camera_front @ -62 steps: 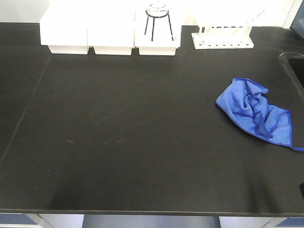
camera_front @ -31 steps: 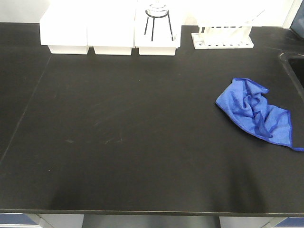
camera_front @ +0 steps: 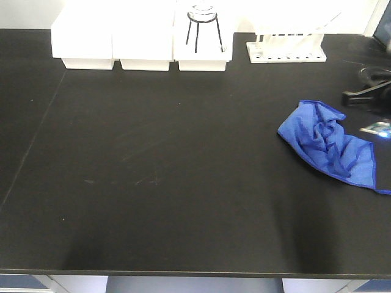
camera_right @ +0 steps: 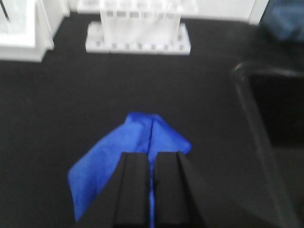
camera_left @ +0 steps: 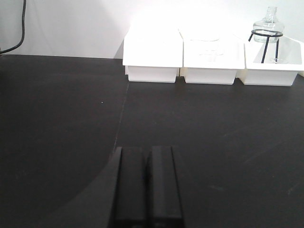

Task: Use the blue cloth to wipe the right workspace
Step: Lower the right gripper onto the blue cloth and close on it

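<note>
The right end effector [camera_right: 152,156] is clenched with its fingers pressed together, grasping nothing. The crumpled blue cloth [camera_right: 111,164] lies on the black counter [camera_right: 57,104] directly ahead of and beneath its fingertips; there is no contact. The left end effector [camera_left: 146,151] is likewise clenched and empty.

No readable text, labels or numbers anywhere.
</note>
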Tool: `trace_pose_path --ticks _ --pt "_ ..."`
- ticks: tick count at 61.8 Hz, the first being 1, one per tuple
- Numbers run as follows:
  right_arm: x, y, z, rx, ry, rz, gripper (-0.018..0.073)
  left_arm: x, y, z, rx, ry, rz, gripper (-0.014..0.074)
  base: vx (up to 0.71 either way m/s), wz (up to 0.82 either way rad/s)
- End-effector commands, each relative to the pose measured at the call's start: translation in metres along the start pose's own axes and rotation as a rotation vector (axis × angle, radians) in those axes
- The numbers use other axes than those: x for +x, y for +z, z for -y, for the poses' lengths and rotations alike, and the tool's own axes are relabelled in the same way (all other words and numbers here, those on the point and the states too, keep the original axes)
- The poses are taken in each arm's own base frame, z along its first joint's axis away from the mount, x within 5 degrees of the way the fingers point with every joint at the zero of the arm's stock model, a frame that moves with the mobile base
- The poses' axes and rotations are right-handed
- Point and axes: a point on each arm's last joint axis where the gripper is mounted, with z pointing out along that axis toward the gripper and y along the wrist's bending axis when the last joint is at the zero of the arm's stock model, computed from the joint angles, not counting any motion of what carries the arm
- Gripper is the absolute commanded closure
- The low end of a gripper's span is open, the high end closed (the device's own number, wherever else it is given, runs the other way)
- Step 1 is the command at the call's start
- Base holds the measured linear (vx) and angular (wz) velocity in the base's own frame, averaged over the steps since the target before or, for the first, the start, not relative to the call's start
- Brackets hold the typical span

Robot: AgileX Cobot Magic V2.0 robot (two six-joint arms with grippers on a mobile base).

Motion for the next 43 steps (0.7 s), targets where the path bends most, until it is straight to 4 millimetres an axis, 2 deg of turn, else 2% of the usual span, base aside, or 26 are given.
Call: trace_pose_path --ticks 1,10,16,30,43 --pt "-0.012 0.015 0.0 -0.001 -0.024 0.049 0.027 0.002 0.001 0.001 0.01 -0.008 0.068 0.0602 0.0 0.0" --pt "0.008 0.044 -0.001 -0.006 0.011 -0.049 0.009 0.002 0.001 0.001 0.01 -0.008 0.068 0.0602 0.0 0.0" --pt "0.023 0.061 -0.002 -0.009 0.014 -0.119 0.0025 0.002 0.001 0.001 0.01 -0.008 0.068 0.0602 0.0 0.0" --pt "0.051 0.094 -0.003 -0.003 0.087 -0.205 0.0011 0.002 0.001 0.001 0.01 -0.008 0.068 0.0602 0.0 0.0" --pt "0.072 0.11 -0.004 -0.003 0.086 -0.283 0.0028 0.002 0.001 0.001 0.01 -0.008 0.068 0.0602 0.0 0.0"
